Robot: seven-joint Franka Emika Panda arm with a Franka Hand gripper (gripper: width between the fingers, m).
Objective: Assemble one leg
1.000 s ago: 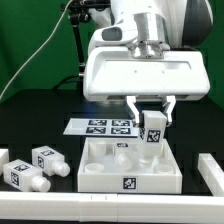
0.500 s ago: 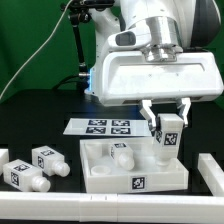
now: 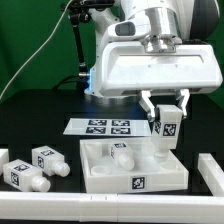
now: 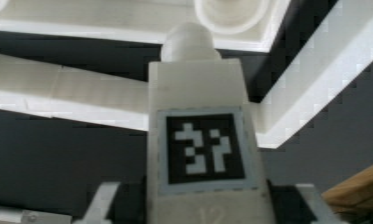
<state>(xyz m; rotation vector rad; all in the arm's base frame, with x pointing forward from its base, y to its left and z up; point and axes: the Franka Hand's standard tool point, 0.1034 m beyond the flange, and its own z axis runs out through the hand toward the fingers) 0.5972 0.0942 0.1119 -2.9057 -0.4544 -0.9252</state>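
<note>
Nearest me, the white tray (image 3: pixel 100 178) shows a square black-and-white tag on its front wall. Above its near corner, on the exterior view's right, the gripper (image 3: pixel 166 116) pinches the leg (image 3: pixel 168 128), a white, tagged block with its peg pointing down. Behind it lies the marker board (image 3: pixel 100 127).

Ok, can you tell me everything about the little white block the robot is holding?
The leg is a small white plastic-looking block with a black-and-white square tag on one face and a short round peg at its lower end. The gripper holds it upright, peg down, above a corner of the tray. Whether the peg touches the tray is unclear.
</note>
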